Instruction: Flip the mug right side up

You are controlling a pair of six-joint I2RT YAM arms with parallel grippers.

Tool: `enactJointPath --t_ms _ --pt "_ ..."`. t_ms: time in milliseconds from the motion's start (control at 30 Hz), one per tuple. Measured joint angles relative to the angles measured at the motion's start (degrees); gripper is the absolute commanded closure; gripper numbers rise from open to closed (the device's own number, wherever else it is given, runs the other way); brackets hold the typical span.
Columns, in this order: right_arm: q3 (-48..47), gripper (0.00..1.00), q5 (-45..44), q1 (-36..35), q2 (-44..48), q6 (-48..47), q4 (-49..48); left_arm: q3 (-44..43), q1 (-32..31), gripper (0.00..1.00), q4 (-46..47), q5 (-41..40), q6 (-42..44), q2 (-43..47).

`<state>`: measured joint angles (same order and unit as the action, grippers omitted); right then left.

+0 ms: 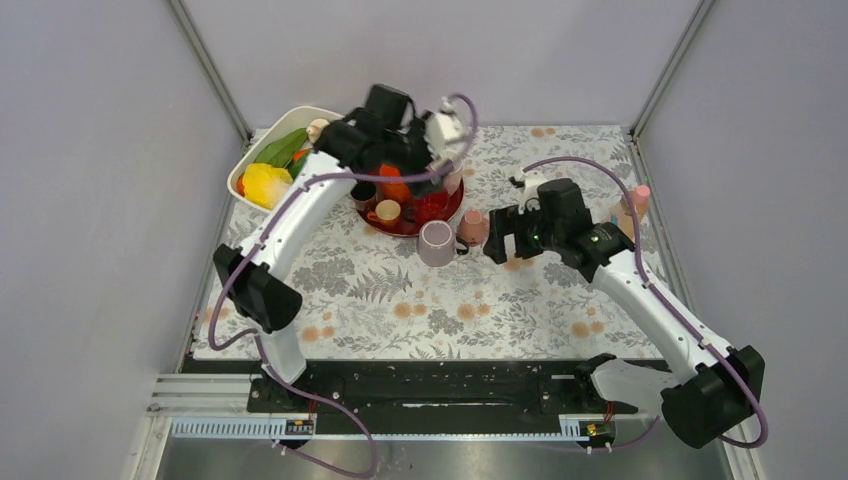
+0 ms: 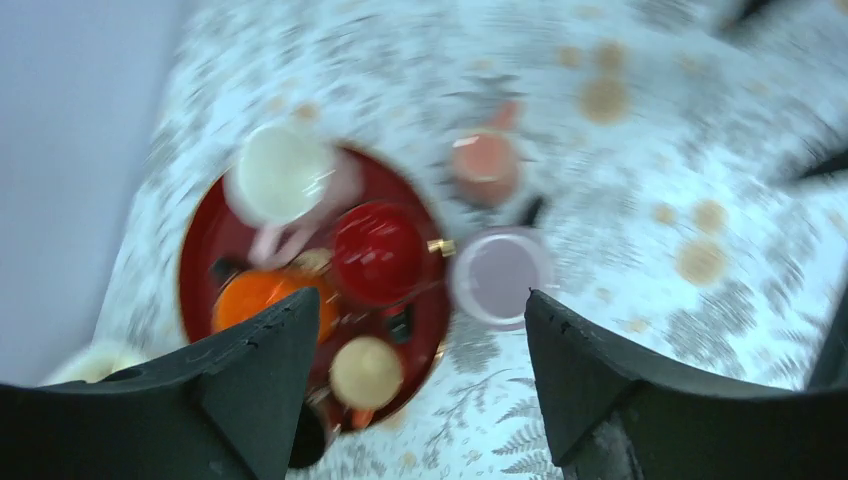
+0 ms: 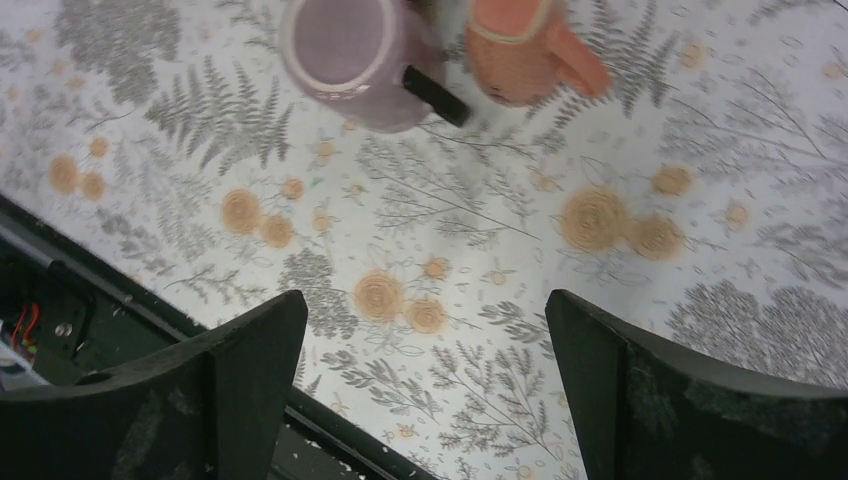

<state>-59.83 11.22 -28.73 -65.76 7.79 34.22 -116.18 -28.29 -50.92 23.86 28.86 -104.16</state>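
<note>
A lilac mug (image 1: 437,243) with a black handle stands on the floral cloth just in front of the red tray (image 1: 408,226). Its top face looks flat, with a pale ring; it also shows in the left wrist view (image 2: 497,275) and the right wrist view (image 3: 340,50). A pink mug (image 1: 473,227) stands beside it and shows in the right wrist view (image 3: 515,40). My left gripper (image 1: 405,165) hovers open and empty above the tray (image 2: 420,300). My right gripper (image 1: 503,245) is open and empty, just right of the pink mug, above bare cloth (image 3: 425,300).
The red tray holds several small cups: red (image 2: 378,252), orange (image 2: 265,298), cream (image 2: 366,372) and white (image 2: 280,175). A white bin of vegetables (image 1: 270,170) stands at the back left. A pink bottle (image 1: 635,205) is at the right edge.
</note>
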Motion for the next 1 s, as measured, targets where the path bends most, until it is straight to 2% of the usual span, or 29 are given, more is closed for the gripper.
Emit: enactJointPath --t_ms 167,267,433,700,867,1000 --pt "4.33 0.01 -1.29 9.46 0.81 1.03 0.09 4.76 -15.3 0.25 -6.64 -0.37 12.41 -1.38" --pt "7.69 0.01 -3.15 15.45 2.62 1.88 1.99 7.17 -20.09 0.25 -7.78 -3.06 15.52 -6.49" --pt "10.62 0.01 -4.9 20.33 7.56 1.64 5.03 5.75 -20.63 0.26 -7.17 -9.18 17.27 -15.02" --pt "12.31 0.01 -6.1 21.09 10.69 1.49 6.1 3.37 -20.39 0.35 -6.38 -17.42 19.43 -21.38" --pt "12.31 0.0 -5.9 21.29 10.49 1.46 6.14 3.37 -20.39 0.5 -4.87 -20.72 19.76 -22.67" --pt "12.35 0.01 -5.51 21.31 10.49 1.46 6.14 3.39 -20.33 0.59 -4.37 -21.53 20.44 -23.52"
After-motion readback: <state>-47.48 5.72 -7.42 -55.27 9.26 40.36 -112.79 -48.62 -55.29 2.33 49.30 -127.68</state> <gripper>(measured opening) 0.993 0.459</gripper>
